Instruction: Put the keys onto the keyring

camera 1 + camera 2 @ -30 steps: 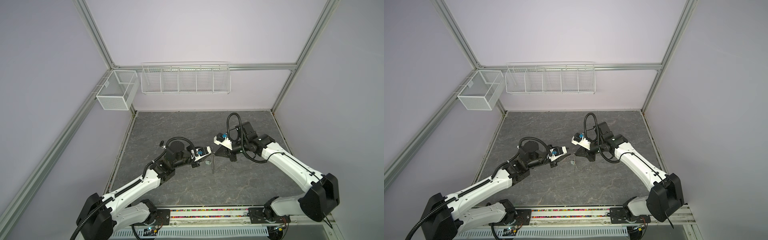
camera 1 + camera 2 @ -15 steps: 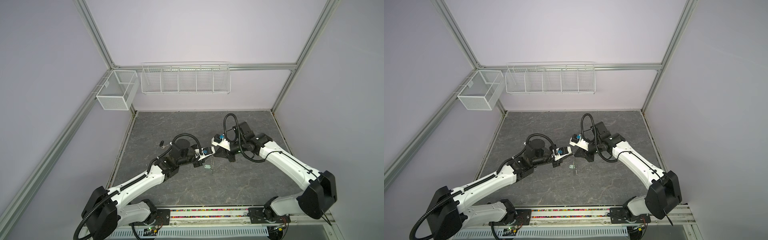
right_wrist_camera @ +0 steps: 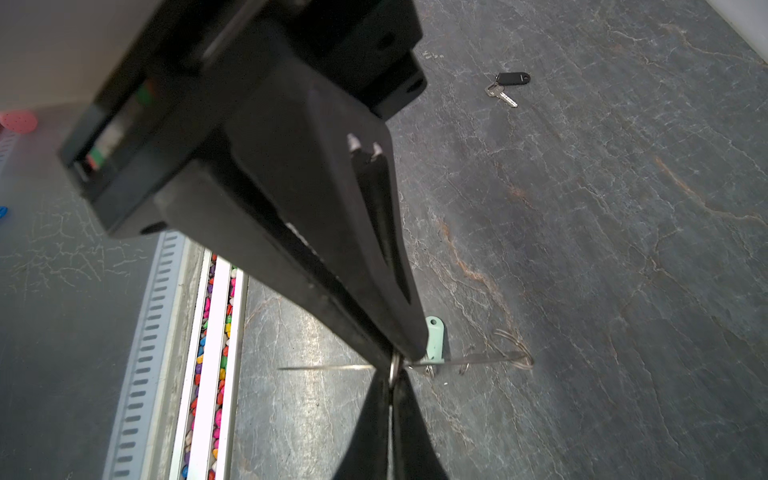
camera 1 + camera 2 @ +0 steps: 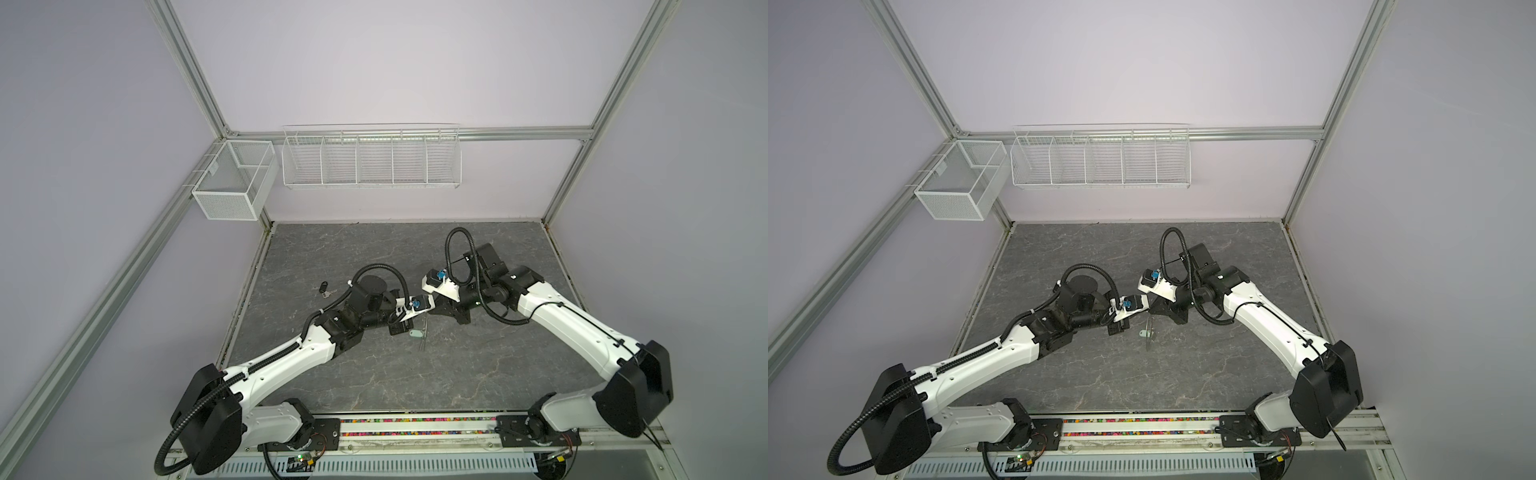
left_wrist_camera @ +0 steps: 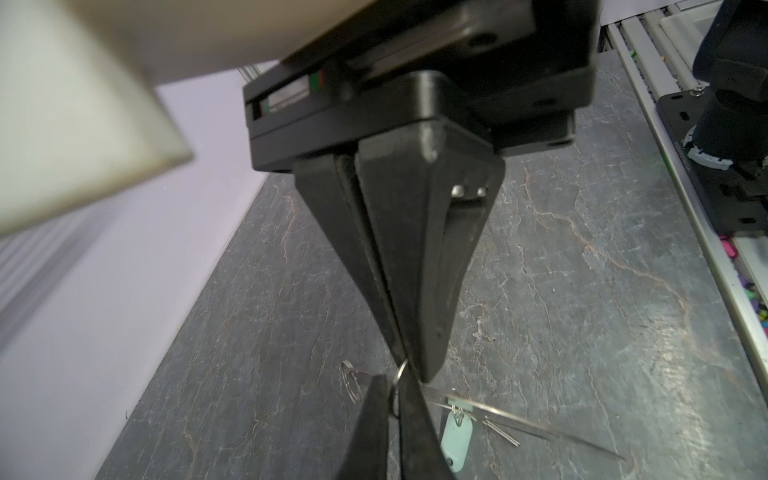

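Pinching one wire loop (image 5: 401,374) of keyring (image 3: 478,360), left end effector (image 5: 394,386) and right end effector (image 3: 393,380) meet mid-counter; metal looks light, stiff, slippery; mint key (image 3: 434,340) hangs on rim; flat faces safer hold.

Keyring (image 3: 482,357) shiny metal; mint key head (image 3: 434,340) matt plastic; black key head (image 3: 513,77) glossy plastic; tabletop (image 3: 623,249) matt.

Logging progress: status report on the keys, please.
Both shut: left end effector and right end effector on one loop of the keyring. From it hangs the mint key; black key loose on table, apart. Nothing in the way.
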Controlling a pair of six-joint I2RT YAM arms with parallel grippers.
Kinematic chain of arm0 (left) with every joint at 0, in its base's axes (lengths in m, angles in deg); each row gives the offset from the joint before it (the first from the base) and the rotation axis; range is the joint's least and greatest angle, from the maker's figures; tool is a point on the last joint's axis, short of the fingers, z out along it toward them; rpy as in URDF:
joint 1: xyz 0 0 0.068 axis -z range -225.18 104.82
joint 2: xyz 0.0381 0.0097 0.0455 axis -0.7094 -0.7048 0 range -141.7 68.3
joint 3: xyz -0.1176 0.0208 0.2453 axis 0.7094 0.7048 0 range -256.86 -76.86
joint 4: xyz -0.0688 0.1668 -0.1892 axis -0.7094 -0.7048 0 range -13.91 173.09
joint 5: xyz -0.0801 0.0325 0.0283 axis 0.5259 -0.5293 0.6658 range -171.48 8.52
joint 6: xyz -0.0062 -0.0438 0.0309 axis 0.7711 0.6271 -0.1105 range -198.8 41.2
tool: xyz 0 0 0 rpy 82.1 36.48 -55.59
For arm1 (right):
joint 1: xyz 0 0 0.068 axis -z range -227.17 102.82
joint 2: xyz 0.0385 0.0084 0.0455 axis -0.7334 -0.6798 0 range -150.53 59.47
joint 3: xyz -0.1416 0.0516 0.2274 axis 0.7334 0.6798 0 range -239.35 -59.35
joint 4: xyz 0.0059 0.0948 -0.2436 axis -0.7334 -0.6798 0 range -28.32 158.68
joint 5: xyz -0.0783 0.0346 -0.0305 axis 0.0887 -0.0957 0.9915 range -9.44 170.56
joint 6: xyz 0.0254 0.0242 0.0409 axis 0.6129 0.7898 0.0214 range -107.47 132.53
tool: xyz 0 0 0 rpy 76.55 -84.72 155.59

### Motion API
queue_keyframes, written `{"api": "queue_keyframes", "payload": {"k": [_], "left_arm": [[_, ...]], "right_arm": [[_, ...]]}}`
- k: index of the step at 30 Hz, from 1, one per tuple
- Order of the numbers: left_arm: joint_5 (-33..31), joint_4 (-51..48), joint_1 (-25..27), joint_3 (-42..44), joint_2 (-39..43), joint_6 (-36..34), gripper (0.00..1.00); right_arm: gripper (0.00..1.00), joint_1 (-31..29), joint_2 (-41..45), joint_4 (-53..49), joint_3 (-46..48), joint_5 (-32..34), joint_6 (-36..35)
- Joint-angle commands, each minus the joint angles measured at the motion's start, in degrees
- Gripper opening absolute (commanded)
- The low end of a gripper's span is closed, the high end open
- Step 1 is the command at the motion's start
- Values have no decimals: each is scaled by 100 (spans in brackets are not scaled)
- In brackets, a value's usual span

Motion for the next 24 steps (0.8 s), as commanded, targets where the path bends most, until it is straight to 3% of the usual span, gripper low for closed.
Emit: {"api": "queue_keyframes", "payload": {"k": [1, 6, 10, 16, 24], "left_arm": [[71, -236, 32, -176, -83, -166, 8], [192, -373, 44, -253, -150, -203, 0], [303, -16, 31, -149, -49, 78, 0], [479, 1185, -28, 326, 201, 680, 0], [921, 3263, -147, 886, 153, 1763, 0]], "right_arm": [[8, -50, 71, 12, -81, -114, -200], [12, -59, 203, 144, -10, 1, -321], [32, 76, 312, 221, 28, 29, -179], [37, 440, 894, 833, 524, -163, 84], [37, 1090, 1318, 779, 491, -1109, 353]]}}
